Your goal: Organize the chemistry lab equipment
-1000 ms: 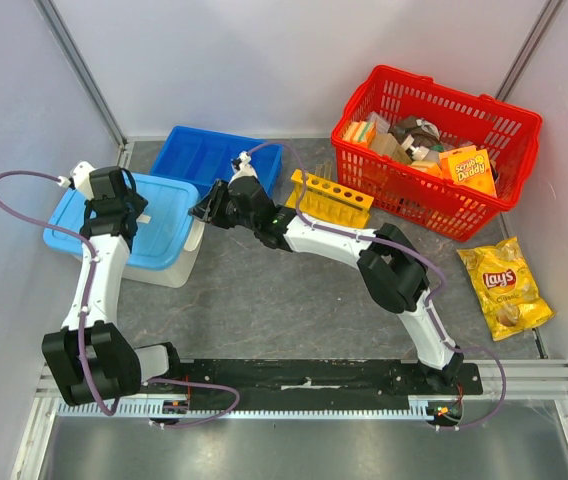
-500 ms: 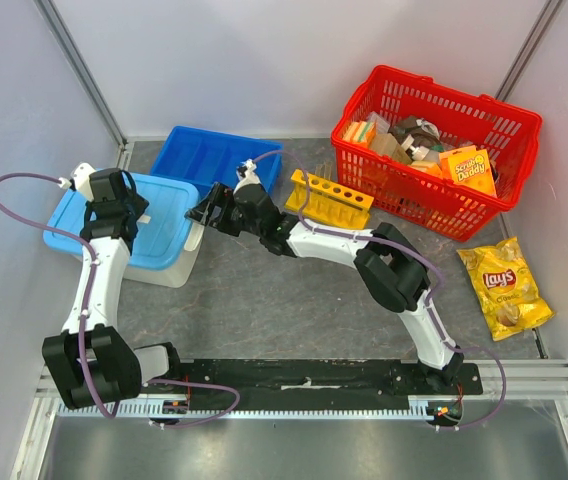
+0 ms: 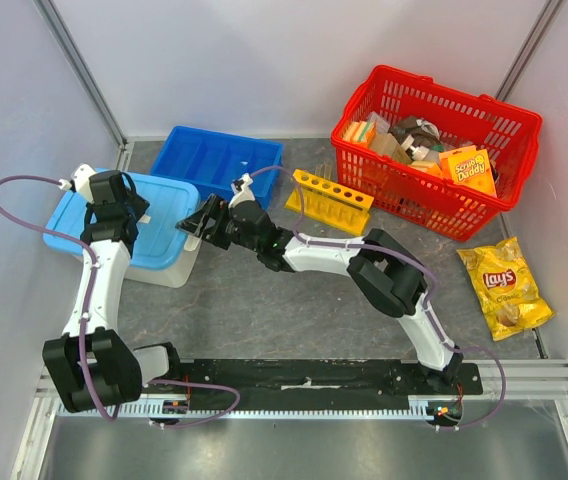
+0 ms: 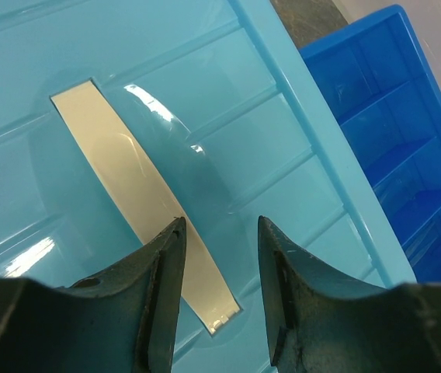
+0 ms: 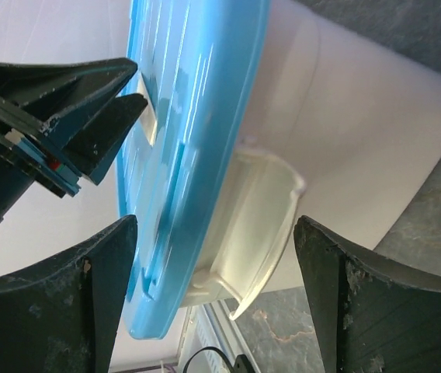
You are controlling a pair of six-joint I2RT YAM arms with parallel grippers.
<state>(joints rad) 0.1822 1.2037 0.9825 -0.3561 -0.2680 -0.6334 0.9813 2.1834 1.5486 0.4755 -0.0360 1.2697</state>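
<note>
While spread wide astride lid (image 5: 197, 93) edge, right end effector (image 5: 213, 233) empty.

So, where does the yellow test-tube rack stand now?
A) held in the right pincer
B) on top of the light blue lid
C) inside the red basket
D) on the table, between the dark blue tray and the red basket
D: the yellow test-tube rack stands upright on the table, between the dark blue tray and the red basket, and no pincer touches it.

Yellow tube rack (image 3: 330, 197), red mesh basket (image 3: 414, 200), lt-blue lid (image 3: 169, 225) w/ tan strip (image 4: 139, 198), dk-blue tray (image 3: 214, 160)
</note>
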